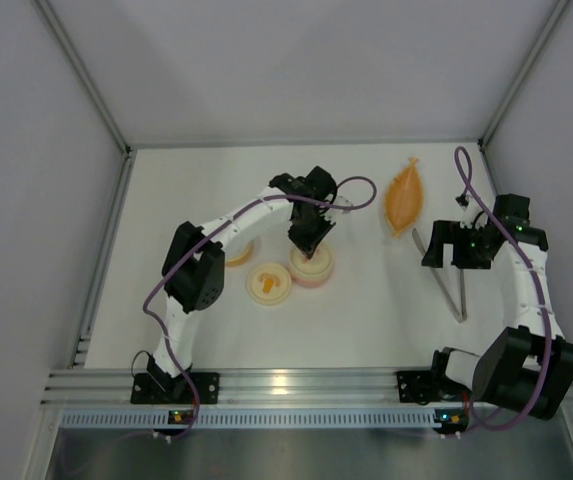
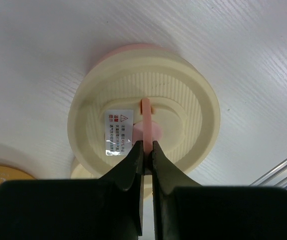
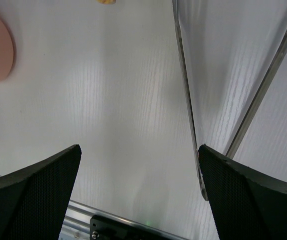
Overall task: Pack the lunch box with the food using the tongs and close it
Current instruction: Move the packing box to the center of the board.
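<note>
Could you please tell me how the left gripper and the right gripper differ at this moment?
The left gripper is shut on the pink tab of the lunch box; the right gripper is open, holding nothing. The left hangs over the lunch box; the right hangs near the tongs. Both are black.

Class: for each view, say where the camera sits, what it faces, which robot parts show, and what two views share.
Top external: above and behind, looking down on the table; left arm and right arm show.
Left wrist: wrist-mounted, facing down at the lid; left gripper pinches its pink tab.
Right wrist: wrist-mounted, facing down at the tongs; open right gripper shows.
Shared: tongs, top and right wrist.
</note>
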You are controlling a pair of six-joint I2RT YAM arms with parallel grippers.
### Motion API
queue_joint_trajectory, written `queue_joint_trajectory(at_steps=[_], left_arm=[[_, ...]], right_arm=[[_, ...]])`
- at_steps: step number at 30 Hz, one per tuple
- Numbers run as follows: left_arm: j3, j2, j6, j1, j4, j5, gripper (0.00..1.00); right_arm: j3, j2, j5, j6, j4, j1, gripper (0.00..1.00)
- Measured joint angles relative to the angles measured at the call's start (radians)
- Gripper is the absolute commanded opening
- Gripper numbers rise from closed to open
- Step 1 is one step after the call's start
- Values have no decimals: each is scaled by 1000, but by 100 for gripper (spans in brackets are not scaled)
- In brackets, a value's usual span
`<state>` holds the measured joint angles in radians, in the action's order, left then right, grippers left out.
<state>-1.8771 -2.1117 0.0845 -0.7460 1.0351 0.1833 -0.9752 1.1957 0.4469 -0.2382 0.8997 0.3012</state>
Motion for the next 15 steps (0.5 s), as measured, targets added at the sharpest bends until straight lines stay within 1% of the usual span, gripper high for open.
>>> queue_joint_trajectory(at_steps=[4, 11, 15], left_arm=[[11, 5, -5, 0, -8, -2, 0], [130, 67, -7, 0, -94, 5, 0], [150, 70, -16, 2, -109, 24, 0]], right_arm=[[0, 0, 0, 0, 0, 0, 99], [0, 0, 0, 0, 0, 0, 99], [0, -3, 0, 0, 0, 0, 99]])
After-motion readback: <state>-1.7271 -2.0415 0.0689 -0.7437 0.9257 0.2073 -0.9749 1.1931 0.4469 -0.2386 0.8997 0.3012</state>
